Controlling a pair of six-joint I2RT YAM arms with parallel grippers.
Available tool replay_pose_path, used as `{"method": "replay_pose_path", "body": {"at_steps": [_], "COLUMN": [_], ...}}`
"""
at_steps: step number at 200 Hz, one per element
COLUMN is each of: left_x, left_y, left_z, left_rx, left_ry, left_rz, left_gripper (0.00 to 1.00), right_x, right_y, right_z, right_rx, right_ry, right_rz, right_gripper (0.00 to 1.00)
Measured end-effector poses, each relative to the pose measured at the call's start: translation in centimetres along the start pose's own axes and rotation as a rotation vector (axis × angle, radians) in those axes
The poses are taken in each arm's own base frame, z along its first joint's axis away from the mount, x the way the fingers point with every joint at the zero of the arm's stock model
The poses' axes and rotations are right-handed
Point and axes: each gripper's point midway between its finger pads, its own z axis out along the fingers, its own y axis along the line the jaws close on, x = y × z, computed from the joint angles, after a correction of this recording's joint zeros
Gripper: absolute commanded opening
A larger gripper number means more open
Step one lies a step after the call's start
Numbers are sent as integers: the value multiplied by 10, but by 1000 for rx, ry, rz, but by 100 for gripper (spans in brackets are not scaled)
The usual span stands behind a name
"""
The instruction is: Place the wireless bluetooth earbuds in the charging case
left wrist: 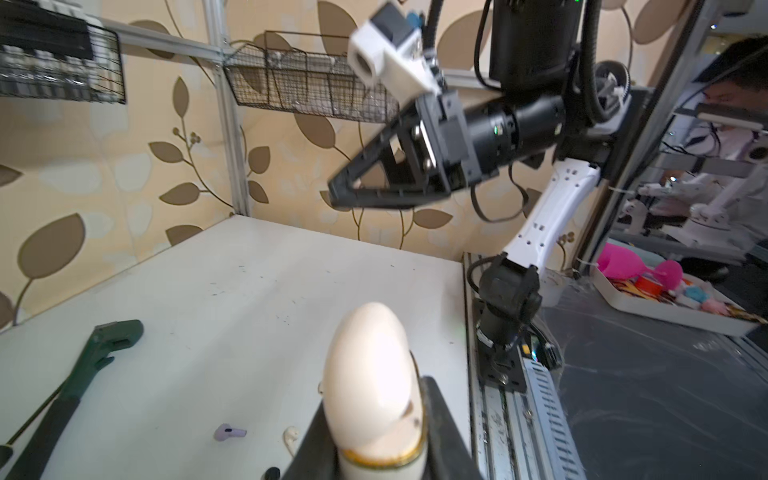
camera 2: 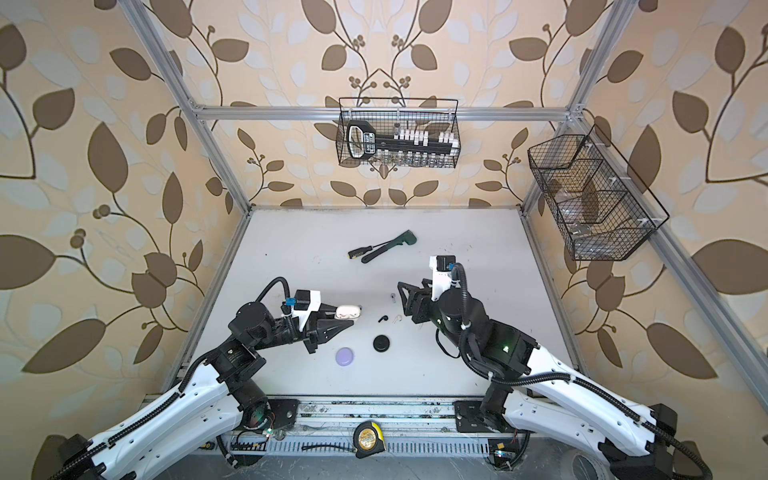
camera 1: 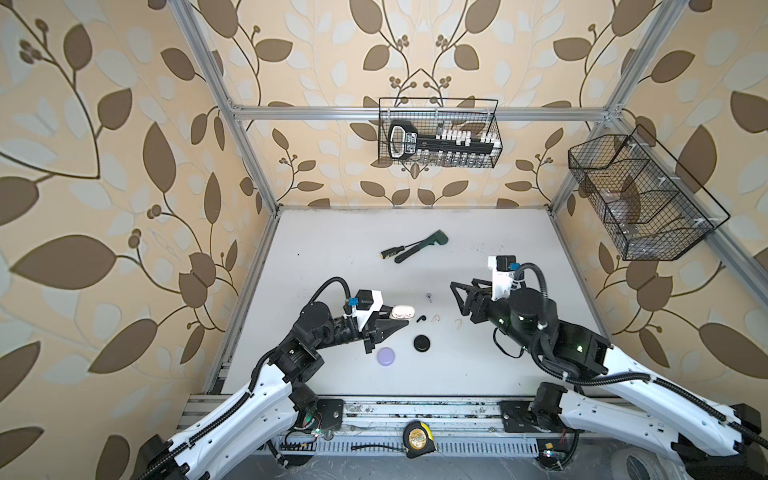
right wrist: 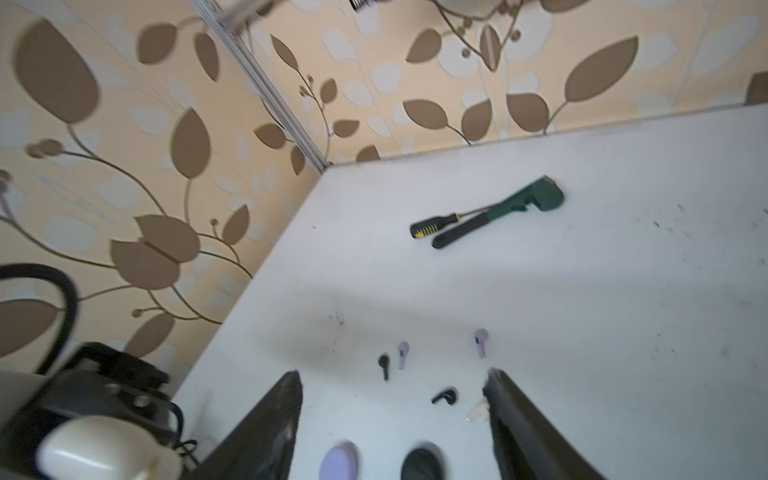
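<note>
Your left gripper (camera 1: pixel 402 316) is clamping the cream charging case (camera 1: pixel 402 310), centre-left | your right gripper (camera 1: pixel 457 297) is hanging wide and empty, right of centre | earbuds (camera 1: pixel 421 318) are lying on the table (camera 1: pixel 332 249) between them | lilac case (camera 1: pixel 386 356) and black case (camera 1: pixel 422 343) are sitting just below

Beige leaf-pattern walls (camera 1: pixel 104 166), white tabletop (camera 1: pixel 332 232), aluminium frame (camera 1: pixel 332 113).

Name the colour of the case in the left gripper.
The case is cream-white, clearest in the left wrist view.
</note>
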Motion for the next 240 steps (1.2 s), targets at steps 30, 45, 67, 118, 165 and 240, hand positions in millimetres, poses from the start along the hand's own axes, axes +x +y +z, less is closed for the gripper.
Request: {"method": "replay_pose_path", "body": {"at_steps": [30,45,67,118,165,240], "left_x": [-3,3,8,2,28,32], "left_y": [32,48,64,45,28,2], "left_z": [9,17,27,22,15,15], "left_rx": [-135,-188,-232,-150,-78,72], "left_ry": [-40,-25,-7,-9,29,50], "left_rz": [-84,-136,-169,-90,-46,-13], "left_gripper": [0,0,0,0,0,0], "right_x": [26,40,64,92,61,72], "right_y": [-34,-41,-49,-34,51,104], "right_z": [14,22,39,51,-6,-15], "right_rx": [82,92,115,64,-264,-421], "right_ry": [121,183,290,389,178,98], "right_rz": [-29,-38,-53,-81,-231,-420], "right_gripper": [76,74,71,63,63,54]}}
